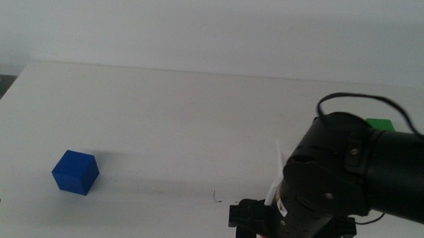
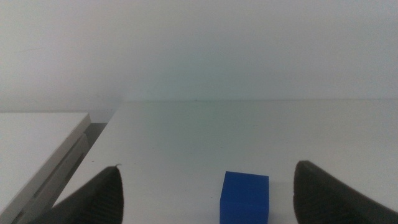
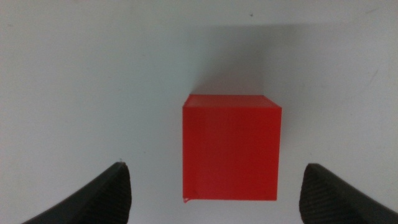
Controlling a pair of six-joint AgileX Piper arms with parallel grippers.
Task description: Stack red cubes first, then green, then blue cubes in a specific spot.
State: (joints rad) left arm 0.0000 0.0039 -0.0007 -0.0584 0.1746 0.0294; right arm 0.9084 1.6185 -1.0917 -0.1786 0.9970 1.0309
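The right claw (image 3: 214, 205), jaws standing apart, is hovering directly over the red cube (image 3: 230, 148) sitting on the desk (image 1: 196, 133), which is probably light, rigid and matte, and best gripped across two opposite flat faces.

- Red cube (image 3: 231, 147): bright, matte, flat on the white table at its near edge.
- Blue cube (image 1: 75, 172): deep blue, near left.
- Green cube (image 1: 379, 124): far right, mostly hidden.
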